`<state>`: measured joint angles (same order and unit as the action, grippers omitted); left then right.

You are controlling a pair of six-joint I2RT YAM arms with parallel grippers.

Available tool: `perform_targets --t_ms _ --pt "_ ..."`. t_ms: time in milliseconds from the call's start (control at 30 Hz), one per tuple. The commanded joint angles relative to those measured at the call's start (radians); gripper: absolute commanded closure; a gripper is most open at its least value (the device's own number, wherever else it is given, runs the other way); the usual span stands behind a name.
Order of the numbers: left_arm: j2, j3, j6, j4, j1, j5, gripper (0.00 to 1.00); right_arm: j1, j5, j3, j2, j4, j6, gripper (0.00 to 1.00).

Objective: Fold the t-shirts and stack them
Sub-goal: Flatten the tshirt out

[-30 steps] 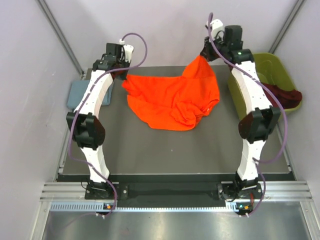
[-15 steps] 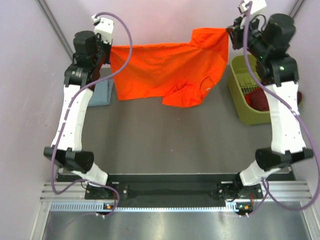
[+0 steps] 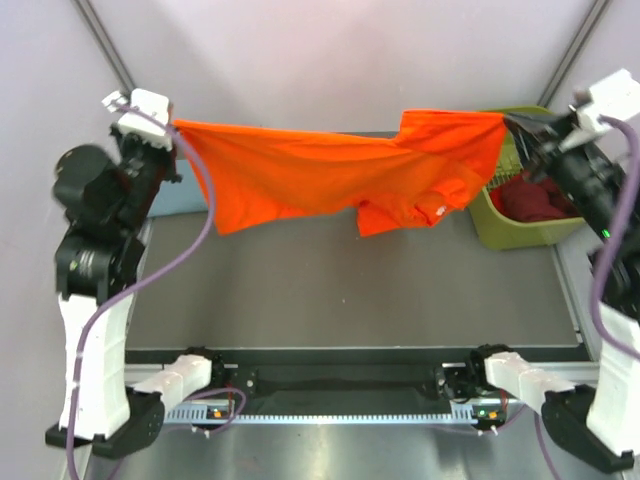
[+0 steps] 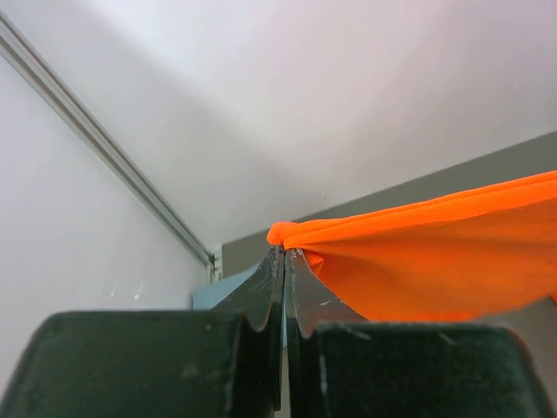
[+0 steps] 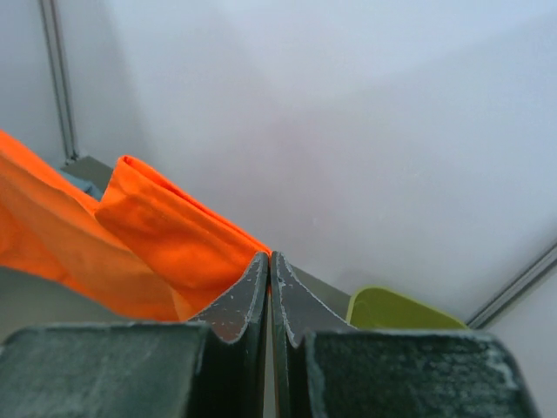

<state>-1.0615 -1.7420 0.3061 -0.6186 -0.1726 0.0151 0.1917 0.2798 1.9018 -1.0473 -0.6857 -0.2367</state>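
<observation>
Stretching wider than before, the orange t-shirt hangs between left tool and right tool; both clamped on it.

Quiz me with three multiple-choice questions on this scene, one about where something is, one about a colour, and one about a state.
1. Where is the green bin?
A) beside the right edge of the table
B) beside its left edge
C) at its middle

2. What colour is the held shirt?
A) blue
B) white
C) orange

3. How is the shirt?
A) folded flat on the table
B) stretched in the air between the left gripper and the right gripper
C) stuffed in the bin

Answers: 1 A, the top view shows the bin by the right edge. 2 C, the cloth is bright orange in every view. 3 B, each gripper is shut on one end.
</observation>
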Motion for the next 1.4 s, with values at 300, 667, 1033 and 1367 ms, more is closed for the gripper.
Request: perform_targets --t_ms 300,667,1033,1367 --pt "0.219 -0.096 0.021 -0.145 0.016 -0.101 1.00 -0.063 -0.077 0.199 0.253 -0.095 0.039 1.00" --pt "0.216 0.259 0.122 0.006 0.018 -0.113 1.00 -0.078 -0.034 -0.079 0.253 0.023 -0.016 1.00" --pt "-0.004 0.761 0.174 0.181 0.018 -0.213 1.00 -0.078 0.009 -0.633 0.052 0.182 -0.004 1.00" --pt "-0.516 0.661 0.208 0.350 0.050 -0.208 1.00 -0.078 0.051 -0.431 -0.572 0.305 -0.033 1.00"
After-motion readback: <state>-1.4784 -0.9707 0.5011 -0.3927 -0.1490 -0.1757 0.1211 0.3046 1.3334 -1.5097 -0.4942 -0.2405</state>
